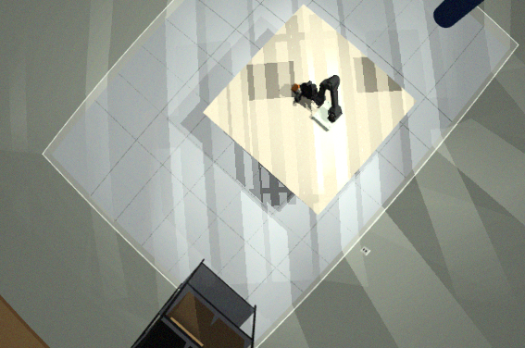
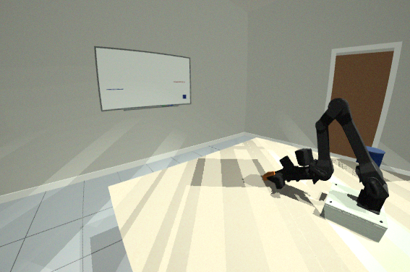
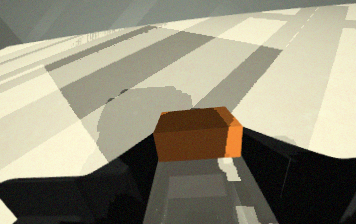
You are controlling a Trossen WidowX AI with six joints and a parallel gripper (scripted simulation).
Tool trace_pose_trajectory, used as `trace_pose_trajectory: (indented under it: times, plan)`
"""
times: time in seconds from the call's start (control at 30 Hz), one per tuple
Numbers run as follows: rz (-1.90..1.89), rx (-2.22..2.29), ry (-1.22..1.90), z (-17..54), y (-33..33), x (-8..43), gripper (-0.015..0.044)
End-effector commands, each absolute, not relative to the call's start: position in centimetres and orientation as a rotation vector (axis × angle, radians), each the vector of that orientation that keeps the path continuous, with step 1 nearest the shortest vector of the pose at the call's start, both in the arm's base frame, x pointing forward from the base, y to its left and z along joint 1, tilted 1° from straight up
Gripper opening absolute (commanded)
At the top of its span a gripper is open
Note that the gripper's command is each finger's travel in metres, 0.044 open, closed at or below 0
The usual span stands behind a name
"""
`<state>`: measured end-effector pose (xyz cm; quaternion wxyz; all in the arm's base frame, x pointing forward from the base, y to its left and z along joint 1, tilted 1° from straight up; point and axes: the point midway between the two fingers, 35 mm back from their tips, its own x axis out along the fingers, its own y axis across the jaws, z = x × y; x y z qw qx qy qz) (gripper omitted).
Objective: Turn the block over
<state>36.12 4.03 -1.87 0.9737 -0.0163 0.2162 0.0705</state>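
Observation:
The orange block [image 1: 295, 87] [image 2: 268, 176] [image 3: 192, 145] is held between the two black fingers. My gripper [image 1: 297, 90] [image 2: 271, 176] [image 3: 196, 134] is shut on it and points nearly level, low over the cream table [image 1: 281, 148] [image 2: 168, 224] [image 3: 40, 150]. In the wrist view the block sits between the fingertips, with its shaded top and near faces and a bright strip at its right. No mark can be made out on the faces that show. The fingers hide its sides, and its underside is out of sight. Whether it touches the table cannot be told.
The arm stands on a pale box-shaped base [image 1: 320, 121] [image 2: 353, 221], to the right of the gripper in the exterior view. Striped shadows cross the table. A blue bin [image 2: 376, 155] stands beyond the table, by the door. A dark shelf unit [image 1: 220, 296] stands away from the table.

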Motion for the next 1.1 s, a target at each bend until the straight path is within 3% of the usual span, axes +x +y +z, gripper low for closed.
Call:
trace_pose_trajectory:
  times: [0.0, 0.67, 1.07]
  plan:
    - [0.146, -0.026, 0.4, -2.09, 3.97, 34.94, 0.0]
    - [0.147, -0.025, 0.381, -1.93, 3.95, 34.69, 0.0]
    - [0.147, -0.025, 0.381, -1.93, 3.95, 34.69, 0.0315]
